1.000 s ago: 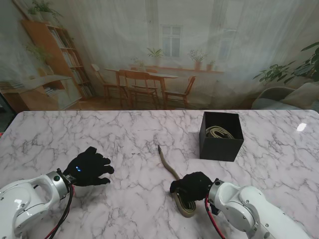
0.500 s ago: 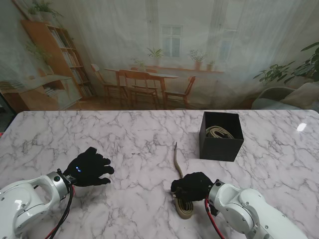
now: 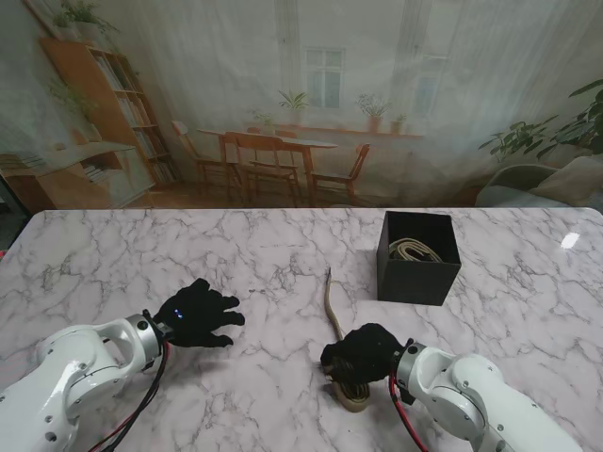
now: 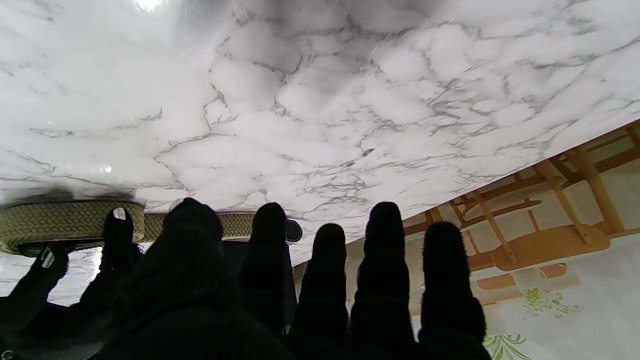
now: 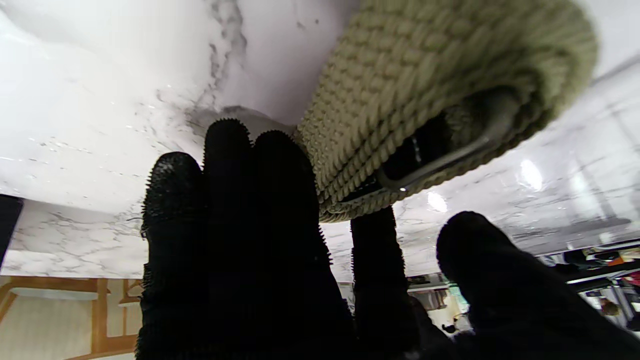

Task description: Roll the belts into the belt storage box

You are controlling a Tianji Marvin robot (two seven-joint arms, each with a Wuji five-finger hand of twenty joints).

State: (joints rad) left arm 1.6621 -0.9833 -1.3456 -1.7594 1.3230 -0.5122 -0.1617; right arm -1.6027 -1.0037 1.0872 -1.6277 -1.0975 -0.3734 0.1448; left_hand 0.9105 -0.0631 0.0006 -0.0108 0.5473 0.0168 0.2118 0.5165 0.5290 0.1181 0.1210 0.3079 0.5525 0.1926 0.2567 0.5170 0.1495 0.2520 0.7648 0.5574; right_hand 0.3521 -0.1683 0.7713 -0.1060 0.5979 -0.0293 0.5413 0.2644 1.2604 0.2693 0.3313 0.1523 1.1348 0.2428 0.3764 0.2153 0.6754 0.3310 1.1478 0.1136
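Note:
A woven olive belt (image 3: 332, 303) lies on the marble table, its thin tail pointing away from me. Its folded buckle end (image 3: 352, 395) sticks out from under my right hand (image 3: 363, 352), which is shut on it. In the right wrist view the belt (image 5: 425, 90) fills the space past my right hand (image 5: 260, 240), with the metal buckle showing in the fold. My left hand (image 3: 203, 315) hovers open to the left of the belt, fingers spread. The left wrist view has the belt (image 4: 65, 222) beyond my left hand (image 4: 325, 290). The black storage box (image 3: 419, 273) stands farther right.
A rolled cream belt (image 3: 415, 250) lies inside the box. A printed room backdrop hangs along the table's far edge (image 3: 301, 209). Bare marble (image 3: 141, 254) spreads around both hands.
My left hand has moved right, toward the belt. The belt's tail swung from pointing away and somewhat left to nearly straight away from me. The right hand stayed on the folded end.

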